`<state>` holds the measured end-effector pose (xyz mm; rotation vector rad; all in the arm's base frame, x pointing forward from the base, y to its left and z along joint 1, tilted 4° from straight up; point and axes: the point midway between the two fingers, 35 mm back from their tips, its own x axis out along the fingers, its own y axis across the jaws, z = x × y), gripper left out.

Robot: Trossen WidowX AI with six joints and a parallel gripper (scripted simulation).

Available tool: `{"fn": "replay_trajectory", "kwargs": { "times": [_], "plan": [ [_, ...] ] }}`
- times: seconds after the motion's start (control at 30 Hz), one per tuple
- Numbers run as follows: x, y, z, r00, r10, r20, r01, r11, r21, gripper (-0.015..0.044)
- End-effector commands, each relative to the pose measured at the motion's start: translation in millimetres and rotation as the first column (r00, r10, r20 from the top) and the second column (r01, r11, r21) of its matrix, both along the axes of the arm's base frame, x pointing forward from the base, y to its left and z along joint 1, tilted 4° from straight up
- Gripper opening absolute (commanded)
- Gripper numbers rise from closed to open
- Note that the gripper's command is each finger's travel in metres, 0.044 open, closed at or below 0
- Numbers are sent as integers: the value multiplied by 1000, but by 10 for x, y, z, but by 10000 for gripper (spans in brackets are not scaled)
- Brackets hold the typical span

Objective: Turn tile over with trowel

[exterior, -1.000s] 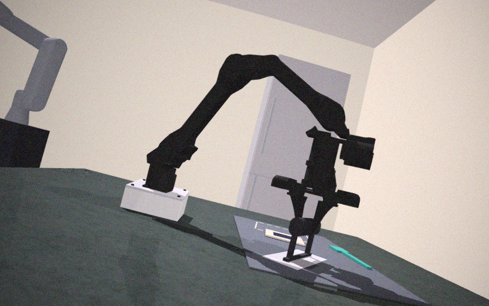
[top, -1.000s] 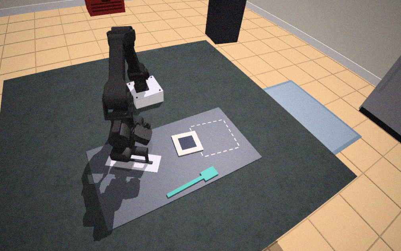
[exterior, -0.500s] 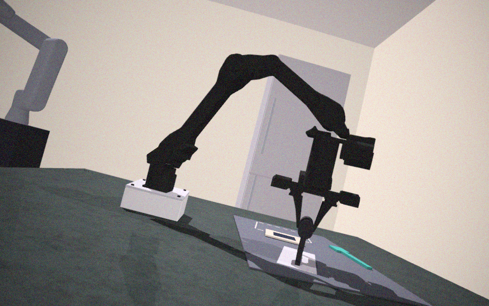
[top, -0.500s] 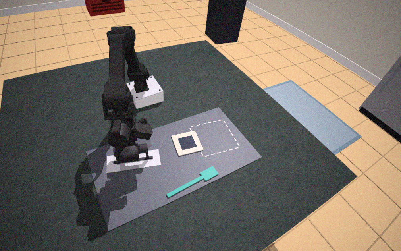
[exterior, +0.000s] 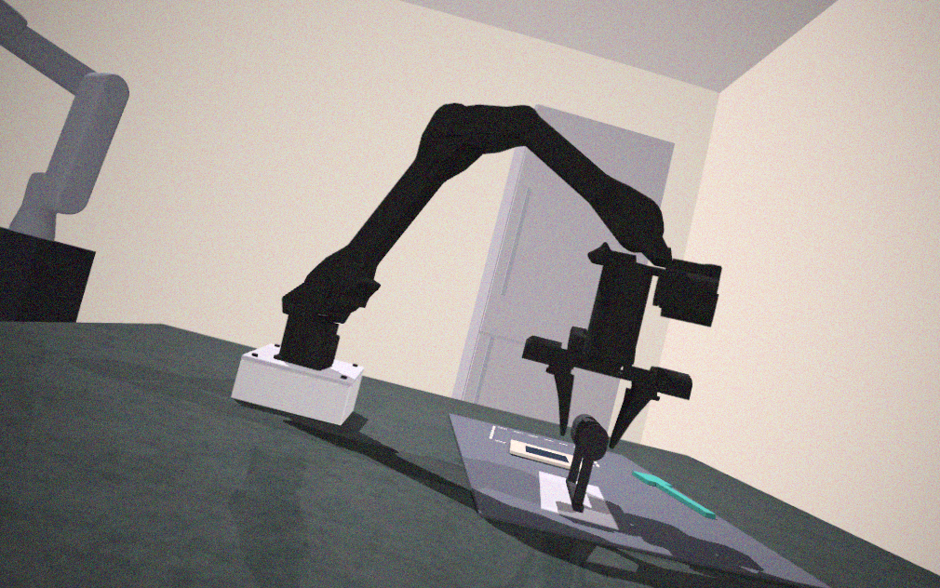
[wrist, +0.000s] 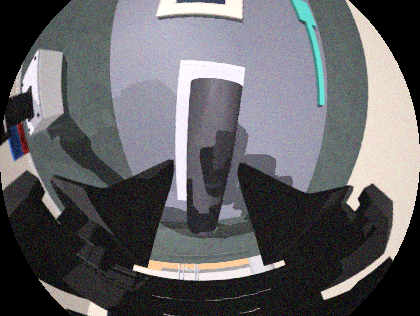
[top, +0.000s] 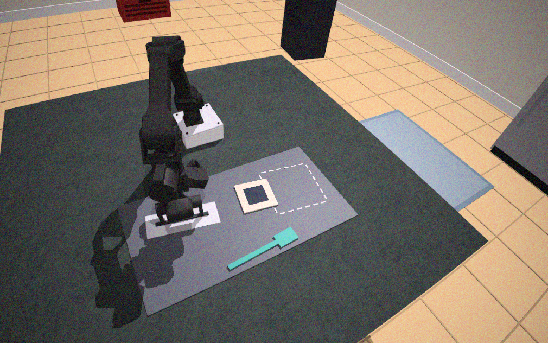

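Observation:
The small trowel, with a white blade (top: 214, 210) (exterior: 552, 490) (wrist: 183, 125) and a dark raised bar handle, rests flat at the left of the grey mat (top: 218, 246) (wrist: 280, 75). My gripper (exterior: 588, 438) (wrist: 206, 166) is open, its fingertips at about handle height, one on each side of the handle with gaps between. The arm hides the fingertips in the top view. The cream tile (top: 240, 194) (exterior: 540, 454) (wrist: 200, 10) lies flat with its dark blue square facing up. It covers part of the left side of the dashed outline (top: 304, 164) (exterior: 492, 433) and lies mostly outside it.
A teal spatula-like tool (top: 285, 236) (exterior: 682, 497) (wrist: 315, 50) lies near the mat's edge, away from the tile. The arm's white base (top: 204, 137) (exterior: 294, 390) (wrist: 51, 90) stands beside the mat on the dark green surface (top: 250, 96).

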<state>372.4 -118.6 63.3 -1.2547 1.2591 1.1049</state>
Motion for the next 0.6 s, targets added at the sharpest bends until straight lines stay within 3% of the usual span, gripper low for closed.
{"fn": "replay_trajectory", "kwargs": {
  "times": [0.0,0.43,0.57],
  "plan": [
    [-1,1,0,1000,4,0,-4,1000,-1,270],
    [-1,1,0,1000,4,0,-4,1000,-1,270],
    [-33,35,350,1000,4,-1,-4,1000,0,270]
  ]
}}
